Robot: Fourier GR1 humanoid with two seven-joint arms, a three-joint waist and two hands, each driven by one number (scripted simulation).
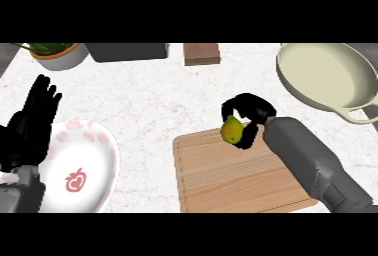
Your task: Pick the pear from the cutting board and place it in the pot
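Note:
A yellow-green pear (233, 130) sits inside the curled fingers of my right hand (251, 112), just over the far edge of the wooden cutting board (236, 175). The hand's fingers and thumb wrap round the pear and hide its far side; I cannot tell whether it still touches the board. The cream pot (295, 75) with a looped handle stands at the far right, apart from the hand. My left hand (33, 117) rests open at the left edge, fingers pointing up.
A white plate (96, 150) with pink marks and a red fruit picture lies by the left hand. A potted plant (59, 54), a dark box (127, 51) and a brown block (201, 54) line the counter's far edge.

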